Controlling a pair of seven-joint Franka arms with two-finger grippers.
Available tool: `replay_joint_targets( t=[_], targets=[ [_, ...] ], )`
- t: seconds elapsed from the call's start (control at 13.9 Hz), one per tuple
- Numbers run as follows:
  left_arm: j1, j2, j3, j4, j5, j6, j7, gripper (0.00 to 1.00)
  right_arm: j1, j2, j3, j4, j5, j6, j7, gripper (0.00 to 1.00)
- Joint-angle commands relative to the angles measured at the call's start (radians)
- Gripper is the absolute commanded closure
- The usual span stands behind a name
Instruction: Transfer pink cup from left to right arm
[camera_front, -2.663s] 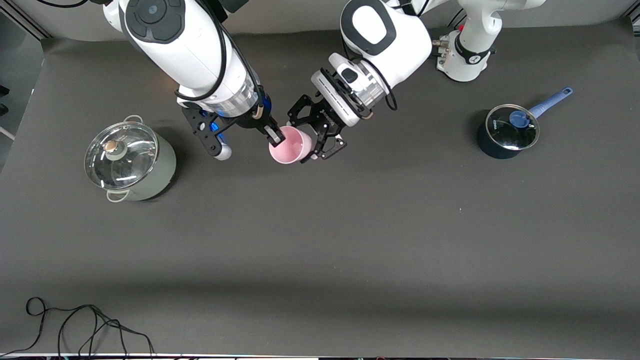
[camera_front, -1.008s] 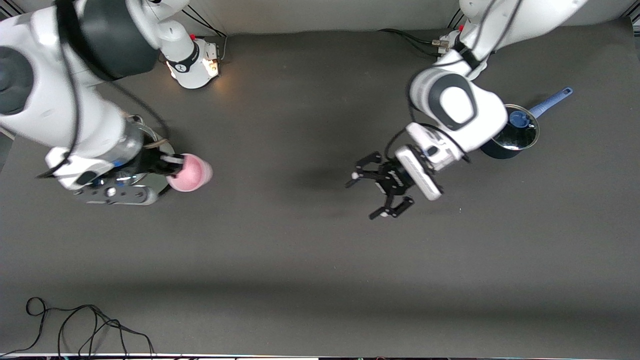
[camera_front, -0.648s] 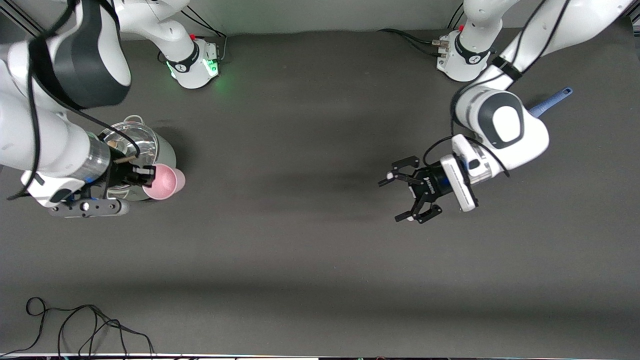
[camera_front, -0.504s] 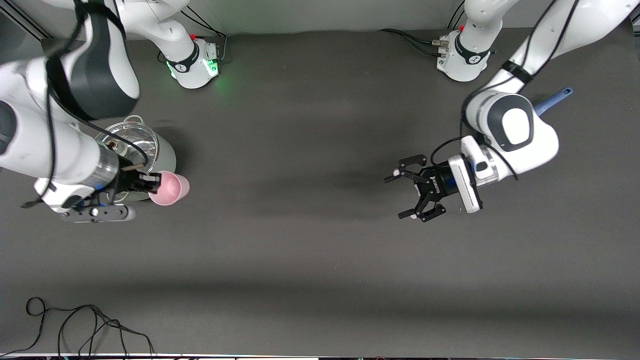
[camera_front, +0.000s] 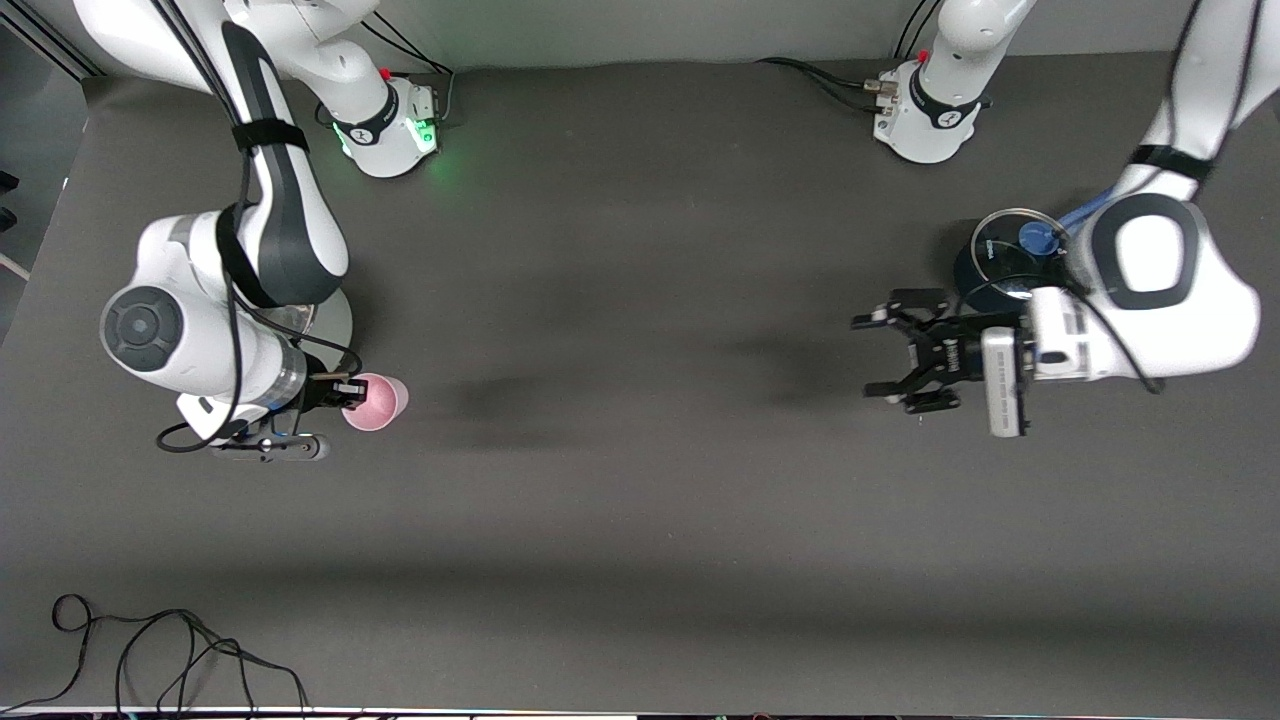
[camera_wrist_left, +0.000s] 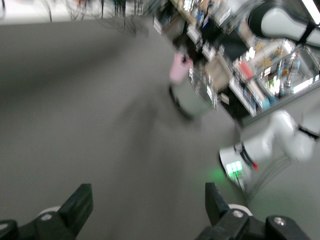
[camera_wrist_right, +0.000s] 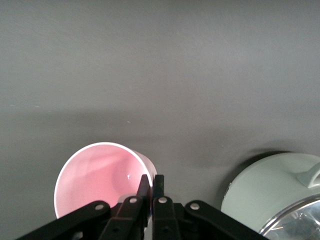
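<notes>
Beside the green pot, right gripper jaws pinch the pink cup rim; left gripper hangs open, handover apparently done; setting down seems next

Smooth, seemingly plastic pink cup; matt table

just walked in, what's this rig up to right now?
It is a cup handover, and the right arm has the pink cup now. The right gripper is shut on the cup's rim, over the table beside the pale green pot at the right arm's end. The left gripper is open and empty, over the table by the dark blue saucepan.
</notes>
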Motion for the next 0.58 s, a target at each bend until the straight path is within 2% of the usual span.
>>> replay_joint_targets(
  t=[0.0,0.22,0.43,0.5],
  targets=[
    [0.023,-0.052,-0.005,0.139,0.244,-0.227,-0.306,0.0,0.008,-0.014,-0.029,-0.055,0.043,0.03,0.024,1.0],
    [0.004,-0.053,-0.012,0.293,0.508,-0.422,-0.552,0.0,0.011,0.052,-0.037,-0.055,0.094,0.048,0.117,1.0],
    [0.011,-0.061,-0.023,0.383,0.644,-0.534,-0.625,0.0,0.007,0.107,-0.038,-0.06,0.094,0.105,0.142,1.0],
    [0.017,-0.1,-0.014,0.393,0.688,-0.538,-0.663,0.0,0.004,0.118,-0.038,-0.061,0.094,0.117,0.142,1.0]
  ],
)
